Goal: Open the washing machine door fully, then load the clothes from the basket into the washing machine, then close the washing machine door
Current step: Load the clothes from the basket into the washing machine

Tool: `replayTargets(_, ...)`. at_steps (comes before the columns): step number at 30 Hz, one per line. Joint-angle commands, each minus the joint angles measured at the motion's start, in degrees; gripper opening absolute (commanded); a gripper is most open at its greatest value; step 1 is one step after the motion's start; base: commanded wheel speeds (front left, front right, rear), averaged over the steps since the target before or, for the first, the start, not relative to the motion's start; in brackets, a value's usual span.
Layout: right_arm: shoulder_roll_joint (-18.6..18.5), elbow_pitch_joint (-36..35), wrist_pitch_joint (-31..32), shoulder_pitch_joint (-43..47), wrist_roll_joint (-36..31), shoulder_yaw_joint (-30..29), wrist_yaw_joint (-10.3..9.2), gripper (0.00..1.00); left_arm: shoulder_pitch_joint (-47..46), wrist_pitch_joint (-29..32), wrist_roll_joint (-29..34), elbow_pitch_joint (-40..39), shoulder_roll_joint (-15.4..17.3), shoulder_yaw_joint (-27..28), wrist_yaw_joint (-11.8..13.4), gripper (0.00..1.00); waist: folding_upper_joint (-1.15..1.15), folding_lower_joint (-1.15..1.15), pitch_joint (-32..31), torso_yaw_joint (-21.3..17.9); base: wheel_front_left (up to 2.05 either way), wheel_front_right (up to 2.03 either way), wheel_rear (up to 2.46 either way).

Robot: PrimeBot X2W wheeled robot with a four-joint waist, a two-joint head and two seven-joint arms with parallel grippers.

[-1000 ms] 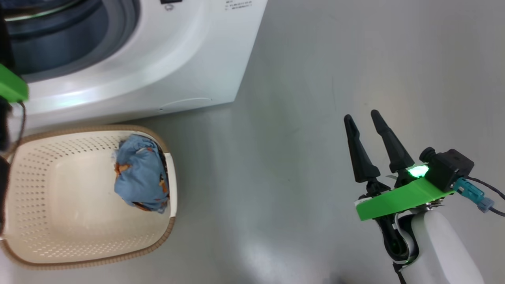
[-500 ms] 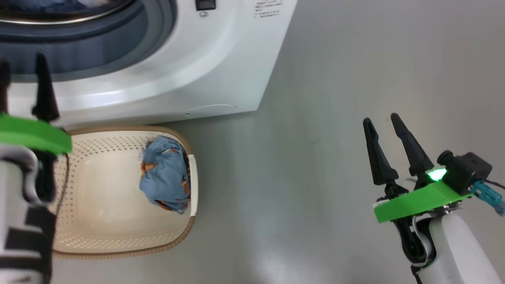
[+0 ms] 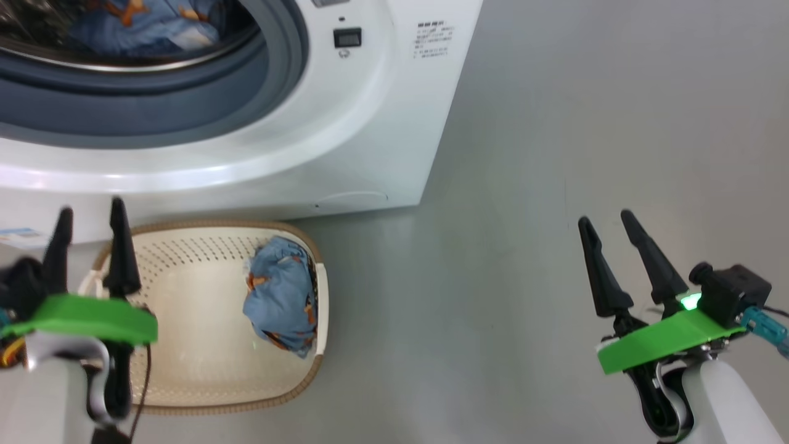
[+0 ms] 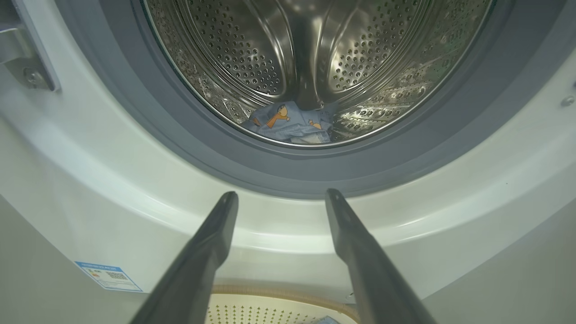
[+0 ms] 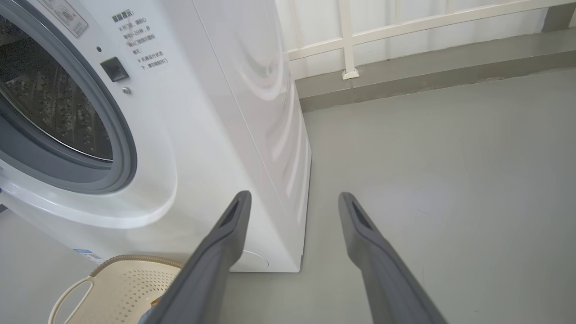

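Note:
The white washing machine point(image 3: 370, 123) stands with its drum mouth uncovered; its door is out of view. One light blue bundle of clothes point(image 4: 290, 126) lies at the bottom of the steel drum, also seen in the head view point(image 3: 142, 24). A second bundle point(image 3: 280, 302) rests against the right wall of the cream basket point(image 3: 203, 382) on the floor before the machine. My left gripper point(image 3: 89, 213) is open and empty above the basket's left end, pointing at the drum point(image 4: 279, 195). My right gripper point(image 3: 607, 219) is open and empty over bare floor at the right.
Grey floor point(image 3: 555, 123) spreads to the right of the machine. A white railing and low wall point(image 5: 405, 49) run behind it. A blue label sticker point(image 4: 108, 275) sits low on the machine's front.
The head camera has shifted, bringing more of the drum into view. My left gripper has come back from the drum to above the basket's left end, empty. The right gripper stays open.

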Motion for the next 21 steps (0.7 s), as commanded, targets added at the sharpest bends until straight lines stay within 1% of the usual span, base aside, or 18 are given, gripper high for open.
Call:
replayTargets(1, -0.7, -1.0, -0.7, 1.7, 0.1, 1.1, 0.16, 1.0, 2.1, -0.3, 0.8, -2.0, 1.5, 2.2, -0.1, 1.0, 0.0, 0.0, -2.4, 0.6, 0.0, 0.0, 0.0)
replayTargets(13, -2.3, 0.0, -0.7, 7.0, 1.1, 1.3, 0.16, 1.0, 12.6, -0.3, 2.0, -6.2, -0.3, 4.1, -0.1, 1.0, 0.0, 0.0, -9.7, 1.3, 0.0, 0.0, 0.0)
replayTargets(21, -3.7, 0.6, -0.7, 11.6, 2.1, 1.6, 0.16, 1.0, 20.3, -0.3, 3.4, -9.8, -2.3, 5.7, -0.1, 1.0, 0.0, 0.0, -14.8, 2.2, 0.0, 0.0, 0.0)
